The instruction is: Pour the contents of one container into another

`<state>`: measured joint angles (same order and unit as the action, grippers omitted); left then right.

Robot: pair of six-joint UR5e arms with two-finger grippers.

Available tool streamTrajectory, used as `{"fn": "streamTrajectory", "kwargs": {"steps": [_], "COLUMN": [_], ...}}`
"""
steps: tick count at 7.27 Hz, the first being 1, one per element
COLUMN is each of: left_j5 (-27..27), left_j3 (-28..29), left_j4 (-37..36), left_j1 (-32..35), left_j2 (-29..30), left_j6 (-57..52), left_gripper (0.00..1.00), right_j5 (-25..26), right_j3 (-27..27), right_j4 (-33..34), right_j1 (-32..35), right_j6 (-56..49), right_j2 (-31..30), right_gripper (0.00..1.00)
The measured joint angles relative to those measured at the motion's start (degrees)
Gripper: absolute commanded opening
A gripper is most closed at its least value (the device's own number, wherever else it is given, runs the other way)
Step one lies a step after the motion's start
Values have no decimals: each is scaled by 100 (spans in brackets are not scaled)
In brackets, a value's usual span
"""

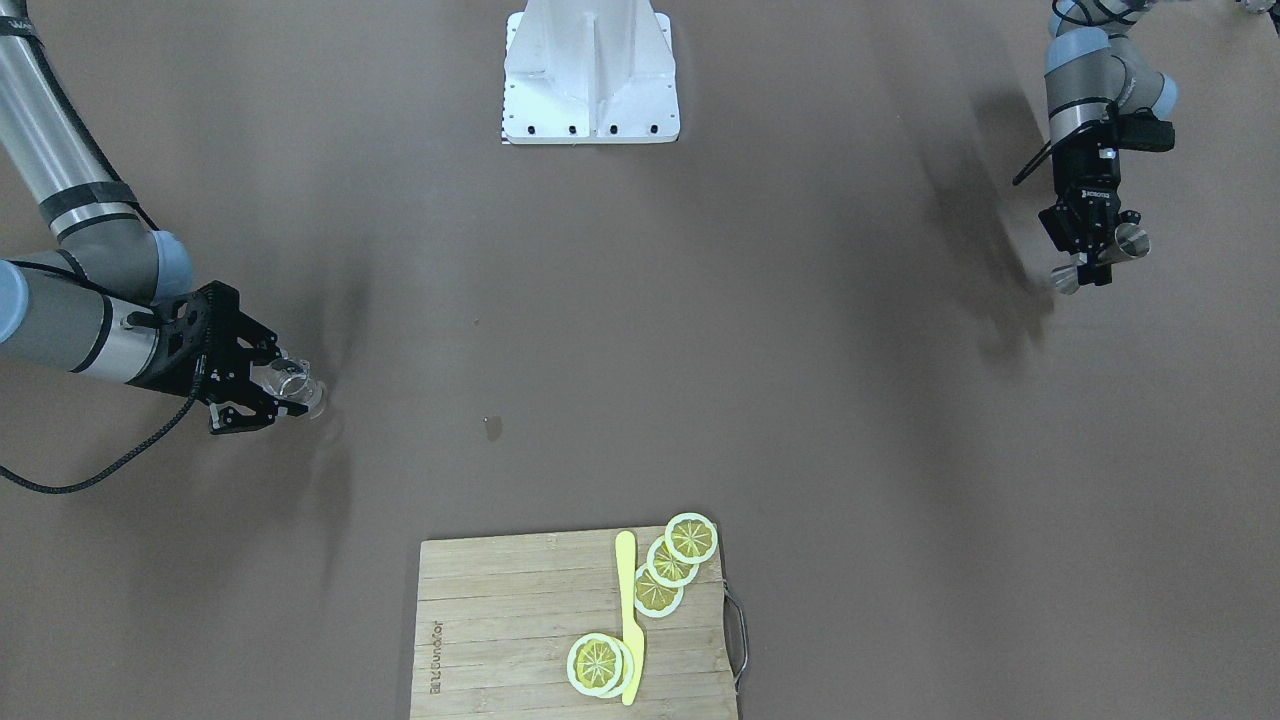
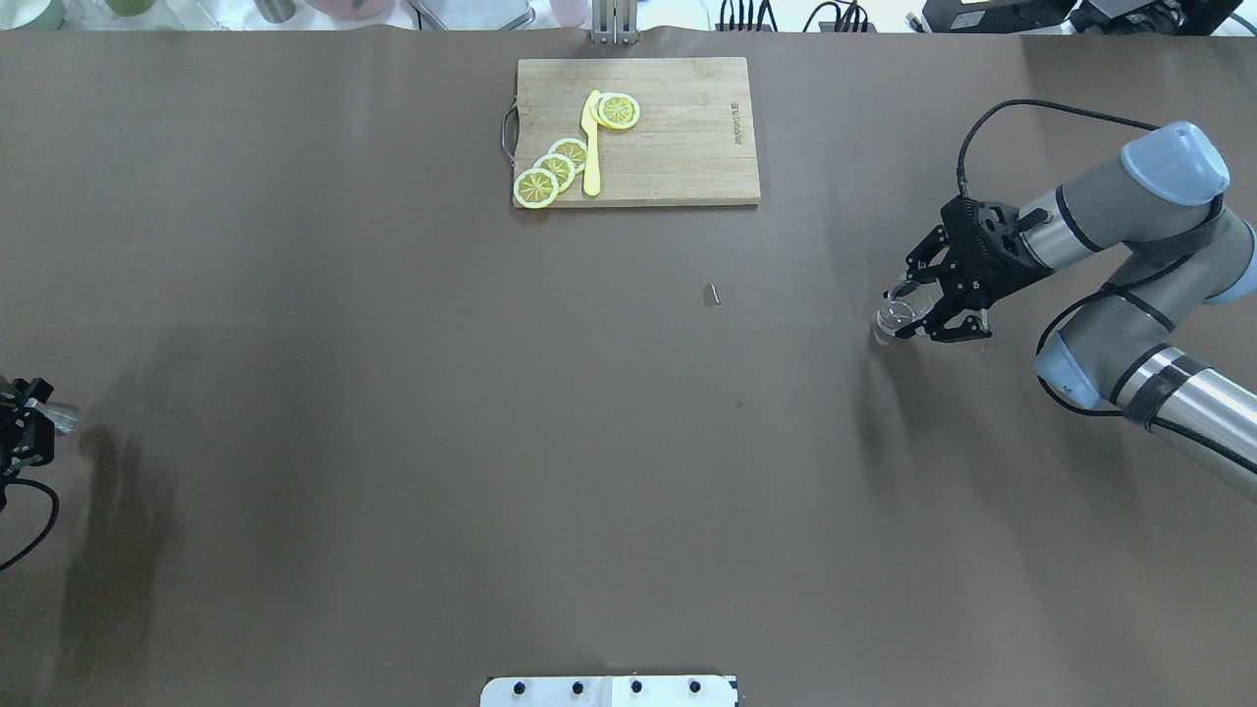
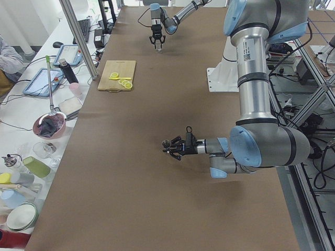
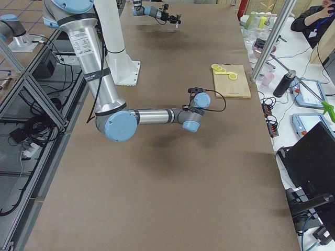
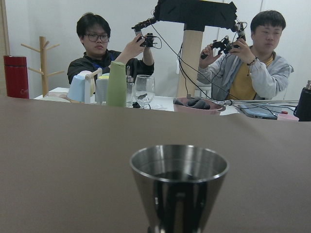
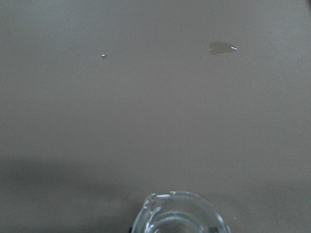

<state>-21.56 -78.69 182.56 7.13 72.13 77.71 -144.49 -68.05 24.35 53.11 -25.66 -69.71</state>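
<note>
Carry step here — our right gripper [image 2: 911, 312] is clamped on the glass cup [image 2: 896, 315] at three o'clock overhead, our left gripper [image 1: 1098, 265] seemingly pinching the jigger [image 1: 1133, 240] at nine, well apart, and next our right gripper opens and lets go of the glass cup.

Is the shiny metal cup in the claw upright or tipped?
Upright. The jigger stands straight, mouth up, against the level table edge; the left claw holds it from the side.
</note>
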Motion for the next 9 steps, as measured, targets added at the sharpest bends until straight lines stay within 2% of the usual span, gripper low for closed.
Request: {"fn": "streamTrajectory", "kwargs": {"steps": [2,3,5,8,9], "left_j5": [99,131,333,598,617], "left_j3": [-12,-23,-62,-120,-127], "left_j4": [-421,-583,-1047,-1404,-1433], "left_j1": [15,30,68,78,78], "left_j2": [35,69,197,361,387], "left_j6": [99,103,100,89,95], "left_gripper": [0,0,0,0,9], "right_j5": [55,127,227,245,244], "right_j3": [-8,-14,-31,-58,-69], "right_j4": [0,-2,-8,-9,-11], "right_j1": [-28,-46,-74,-88,-90], "right_j6": [0,2,19,34,35], "right_j2": [26,44,62,64,65], "right_gripper": [83,93,99,100,100]}}
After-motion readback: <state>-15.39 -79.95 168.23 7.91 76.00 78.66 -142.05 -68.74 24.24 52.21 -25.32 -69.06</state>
